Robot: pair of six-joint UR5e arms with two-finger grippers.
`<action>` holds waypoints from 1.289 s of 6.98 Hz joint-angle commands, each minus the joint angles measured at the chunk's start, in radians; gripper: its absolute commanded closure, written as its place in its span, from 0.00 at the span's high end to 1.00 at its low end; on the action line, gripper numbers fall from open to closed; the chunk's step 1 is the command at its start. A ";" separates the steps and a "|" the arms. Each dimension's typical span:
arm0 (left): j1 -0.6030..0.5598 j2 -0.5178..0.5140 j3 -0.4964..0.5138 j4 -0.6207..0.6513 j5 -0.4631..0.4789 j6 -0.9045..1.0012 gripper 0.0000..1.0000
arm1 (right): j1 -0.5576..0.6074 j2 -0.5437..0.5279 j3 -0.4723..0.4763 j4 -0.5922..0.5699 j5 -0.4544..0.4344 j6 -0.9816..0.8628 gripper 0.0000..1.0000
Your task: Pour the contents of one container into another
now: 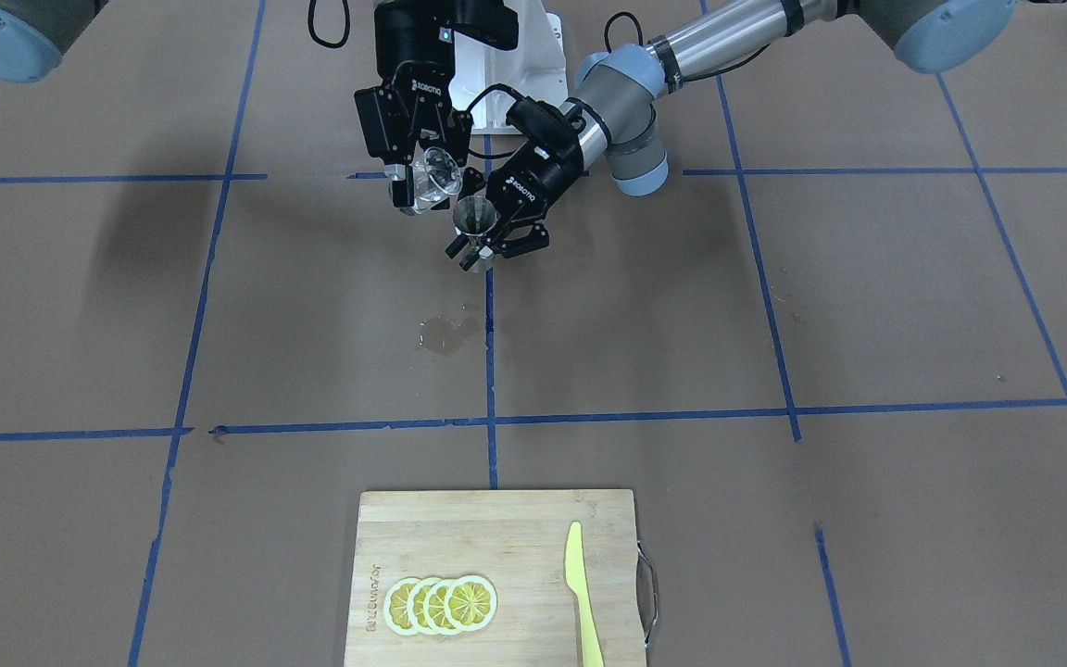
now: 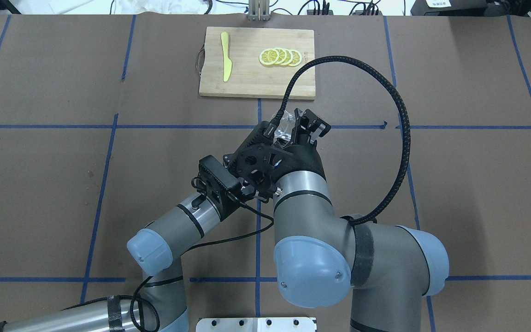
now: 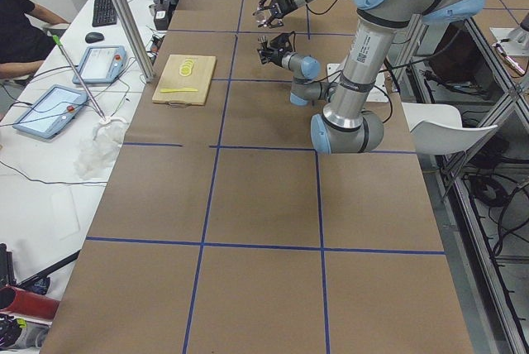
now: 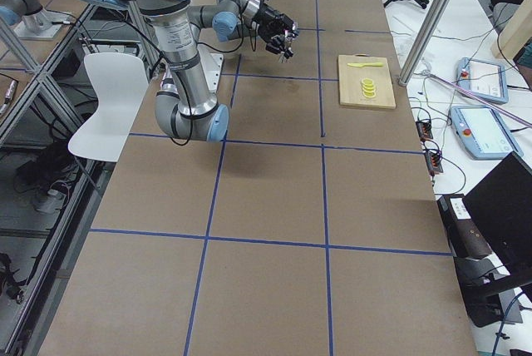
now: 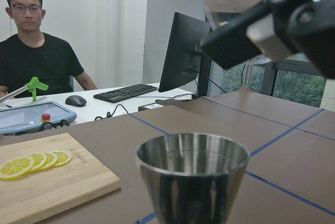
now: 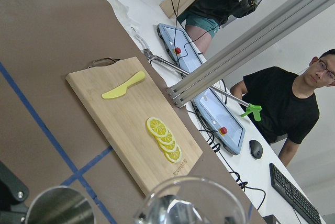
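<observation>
Right claw (image 1: pixel 415 188) clamped on tilted glass cup (image 1: pixel 436 172), lip above, just beside jigger (image 1: pixel 475 215) mouth; left claw (image 1: pixel 493 245) grips jigger upright.

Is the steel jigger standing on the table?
No, the left gripper holds the steel jigger in the air, well above the table.

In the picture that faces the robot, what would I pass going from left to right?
Glass cup in the right hand → steel jigger in the left hand → yellow knife → metal handle of the wooden board. The lemon slices line up under the cup and jigger, so I skipped them.
</observation>
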 commanded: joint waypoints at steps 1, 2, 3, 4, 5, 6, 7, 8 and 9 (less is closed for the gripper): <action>0.000 -0.006 0.003 0.000 0.000 -0.001 0.00 | -0.001 0.000 -0.002 -0.001 -0.006 -0.017 0.00; 0.000 -0.006 0.004 0.000 0.000 -0.001 0.00 | -0.001 0.000 -0.002 -0.004 -0.016 -0.029 0.00; 0.000 -0.007 0.004 0.000 0.000 -0.001 0.00 | -0.001 0.000 -0.007 -0.006 -0.021 -0.031 0.00; 0.000 -0.007 0.004 0.000 0.000 0.001 0.00 | -0.002 -0.001 -0.011 -0.006 -0.023 -0.031 0.00; 0.000 -0.007 0.004 0.000 0.000 0.001 0.00 | -0.002 -0.001 -0.010 -0.019 -0.035 -0.047 0.00; 0.002 -0.007 0.004 0.000 0.000 0.001 0.00 | -0.002 -0.001 -0.010 -0.024 -0.044 -0.070 0.00; 0.000 -0.007 0.004 0.000 0.000 0.001 0.00 | -0.005 -0.001 -0.010 -0.026 -0.049 -0.072 0.00; 0.000 -0.007 0.004 0.000 0.000 0.001 0.00 | -0.005 0.000 -0.010 -0.026 -0.049 -0.075 0.00; 0.000 -0.009 0.004 0.000 0.000 -0.001 0.00 | -0.007 0.002 -0.010 -0.026 -0.049 -0.075 0.00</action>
